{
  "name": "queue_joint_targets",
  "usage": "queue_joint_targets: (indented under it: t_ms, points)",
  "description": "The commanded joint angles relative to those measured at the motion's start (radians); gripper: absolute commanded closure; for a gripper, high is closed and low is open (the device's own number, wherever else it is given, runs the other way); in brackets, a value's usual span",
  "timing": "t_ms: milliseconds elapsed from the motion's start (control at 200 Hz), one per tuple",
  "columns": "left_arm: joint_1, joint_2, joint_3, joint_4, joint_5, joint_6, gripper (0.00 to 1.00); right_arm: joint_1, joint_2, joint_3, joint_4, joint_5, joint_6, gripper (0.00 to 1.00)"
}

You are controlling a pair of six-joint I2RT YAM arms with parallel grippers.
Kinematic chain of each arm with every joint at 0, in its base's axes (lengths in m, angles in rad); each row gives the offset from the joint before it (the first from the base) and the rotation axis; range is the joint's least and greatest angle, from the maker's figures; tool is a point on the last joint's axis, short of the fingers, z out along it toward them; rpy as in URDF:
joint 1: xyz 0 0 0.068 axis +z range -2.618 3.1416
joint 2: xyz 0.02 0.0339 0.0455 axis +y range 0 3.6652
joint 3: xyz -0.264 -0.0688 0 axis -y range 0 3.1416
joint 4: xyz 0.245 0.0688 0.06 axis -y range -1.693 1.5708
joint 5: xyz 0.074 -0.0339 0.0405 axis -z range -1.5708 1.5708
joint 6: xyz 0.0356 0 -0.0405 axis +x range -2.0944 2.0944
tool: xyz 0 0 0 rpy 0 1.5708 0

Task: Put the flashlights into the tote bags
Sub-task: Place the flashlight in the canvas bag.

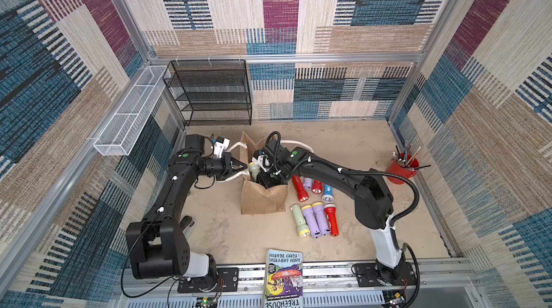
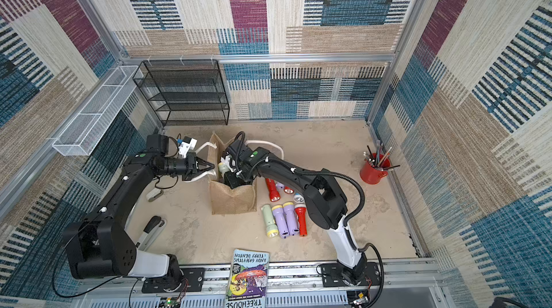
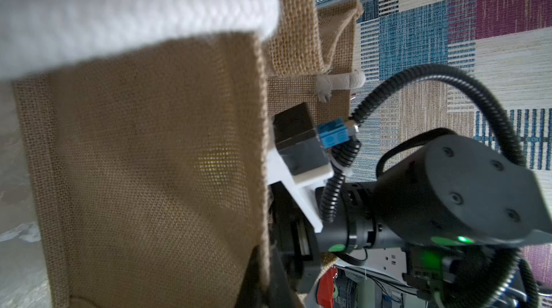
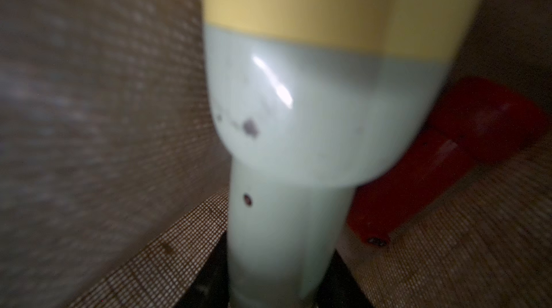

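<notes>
**A:** The right pincer (image 4: 280, 287) is down inside the tote bag (image 1: 263, 202), pinching a pale green flashlight (image 4: 298, 130) by its handle!

**B:** And a red flashlight (image 4: 448, 166) lies on the bag's floor. What about the left pincer (image 1: 243, 167)?

**A:** Pressed together on the bag's rim. Eight more flashlights (image 1: 310, 221) lie on the table (image 1: 224, 231), just beside the bag.

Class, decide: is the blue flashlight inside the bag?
No, the blue flashlight lies on the table outside the bag.
</notes>
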Motion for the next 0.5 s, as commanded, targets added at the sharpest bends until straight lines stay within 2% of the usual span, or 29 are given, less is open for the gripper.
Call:
queue_joint_targets:
  t_ms: [0,245,346,496]
  points:
    - [0.003,-0.001,-0.004,0.024,0.001,0.001,1.00,0.002,0.023,-0.015,-0.027,0.024,-0.015,0.74]
    - [0.003,0.005,-0.004,0.018,0.002,0.003,1.00,0.002,0.066,-0.040,-0.035,0.037,-0.010,0.66]
    - [0.003,0.008,-0.002,0.018,0.002,0.003,1.00,0.002,0.072,-0.040,-0.040,0.034,-0.013,0.55]
    - [0.003,0.009,-0.003,0.016,0.002,0.003,1.00,0.002,0.068,-0.019,-0.061,0.042,-0.033,0.48]
